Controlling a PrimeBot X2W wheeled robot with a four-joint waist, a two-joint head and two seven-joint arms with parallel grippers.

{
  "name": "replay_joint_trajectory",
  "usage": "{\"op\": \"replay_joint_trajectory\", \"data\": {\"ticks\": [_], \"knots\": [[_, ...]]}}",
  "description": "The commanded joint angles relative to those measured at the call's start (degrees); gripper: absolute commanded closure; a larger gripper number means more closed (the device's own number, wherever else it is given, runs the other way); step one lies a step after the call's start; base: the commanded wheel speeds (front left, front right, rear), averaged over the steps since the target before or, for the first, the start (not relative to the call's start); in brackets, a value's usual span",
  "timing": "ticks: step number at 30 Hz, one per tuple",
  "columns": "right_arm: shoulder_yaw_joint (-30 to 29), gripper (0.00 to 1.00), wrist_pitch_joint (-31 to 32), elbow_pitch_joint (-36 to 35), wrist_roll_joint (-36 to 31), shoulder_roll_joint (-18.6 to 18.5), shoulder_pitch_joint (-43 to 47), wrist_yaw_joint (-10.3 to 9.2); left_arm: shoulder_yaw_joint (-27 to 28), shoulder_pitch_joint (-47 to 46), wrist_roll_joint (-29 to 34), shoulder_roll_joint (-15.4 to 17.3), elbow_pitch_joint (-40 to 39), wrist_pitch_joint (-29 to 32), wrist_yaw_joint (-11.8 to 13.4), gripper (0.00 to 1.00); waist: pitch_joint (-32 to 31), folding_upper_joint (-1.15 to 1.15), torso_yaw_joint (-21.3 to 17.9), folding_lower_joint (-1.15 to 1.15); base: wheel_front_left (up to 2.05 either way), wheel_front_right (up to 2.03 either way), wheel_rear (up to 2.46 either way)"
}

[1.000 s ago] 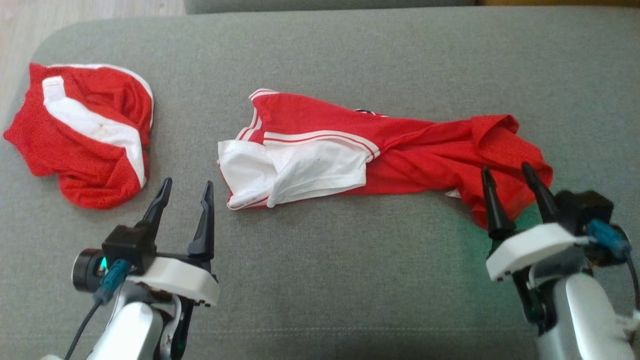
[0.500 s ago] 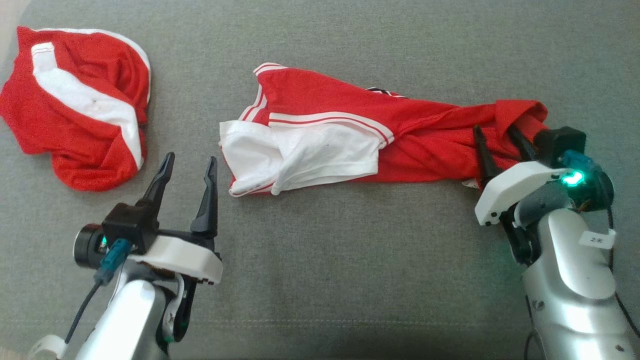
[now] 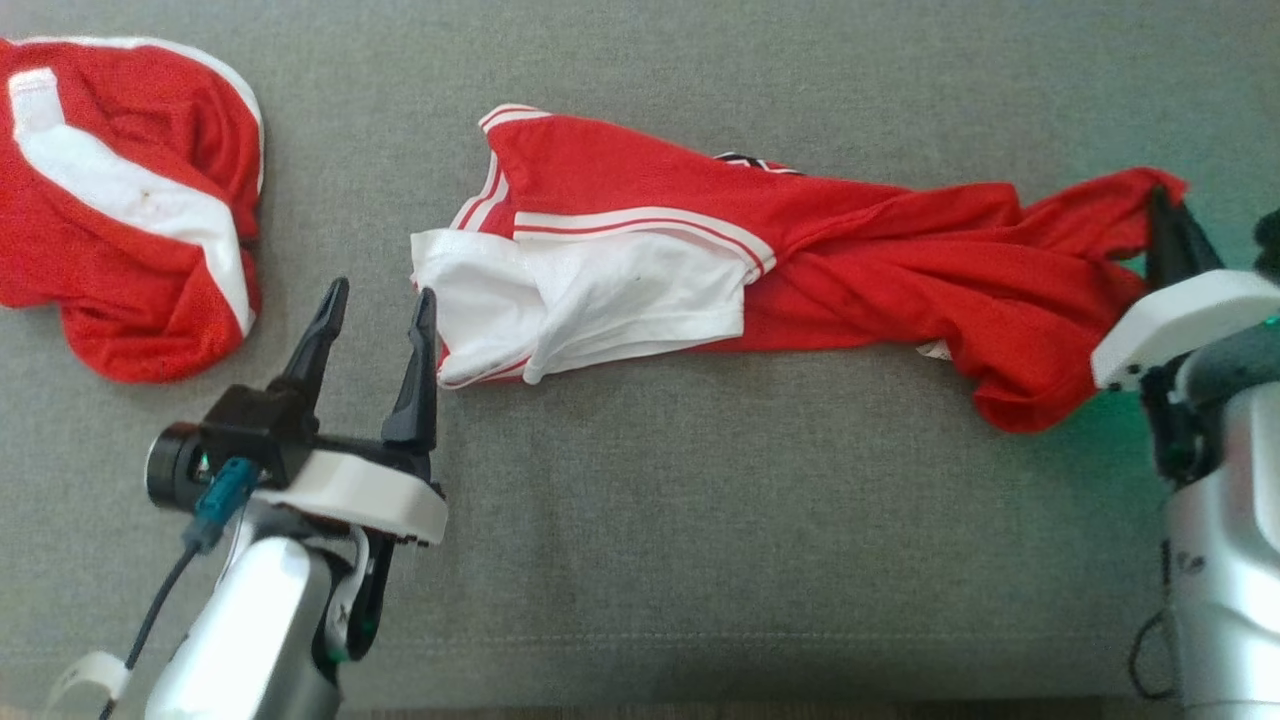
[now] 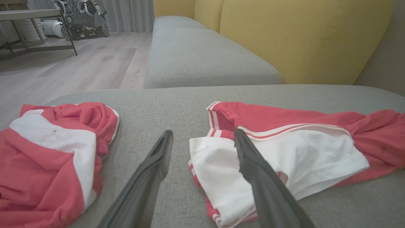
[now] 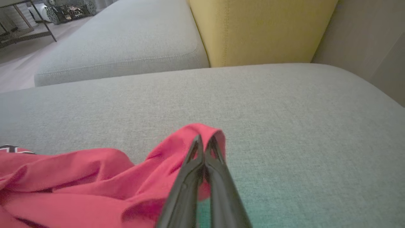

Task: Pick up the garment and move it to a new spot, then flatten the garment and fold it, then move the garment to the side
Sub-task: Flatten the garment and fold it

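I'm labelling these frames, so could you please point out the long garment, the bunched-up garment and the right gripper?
long garment point(image 3: 880, 270), head view, on its twisted red middle.
bunched-up garment point(image 3: 110, 300), head view, on its red lower fold.
right gripper point(image 5: 205, 139), right wrist view, between its shut fingertips pinching the long garment's edge.

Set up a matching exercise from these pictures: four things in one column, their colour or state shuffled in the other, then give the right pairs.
Things:
1. left claw
2. right claw
3. striped shirt
4. sofa back

States:
A. yellow
B. shut on a red end of cloth
C. open, holding nothing
D. stretched out on the grey cushion

Pairs: 1-C, 2-B, 3-D, 4-A.
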Motion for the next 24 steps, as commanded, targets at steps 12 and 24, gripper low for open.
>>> {"op": "replay_joint_trajectory", "data": {"ticks": [12,24], "knots": [[-6.5,0.0,2.5,1.1,-1.9,0.3,0.8,-0.04,2.7,-2.6,0.4,0.8,-0.9,-0.7,-0.5,0.0,0.7,0.0,-0.2,0.0,0.0,0.0,0.0],[2.2,0.0,-2.0,-22.0,0.2,3.4,12.9,-0.04,3.5,-0.3,0.3,1.8,-1.0,-0.7,0.3,0.0,-3.5,0.0,-1.7,0.0,0.0,0.0,0.0]]}}
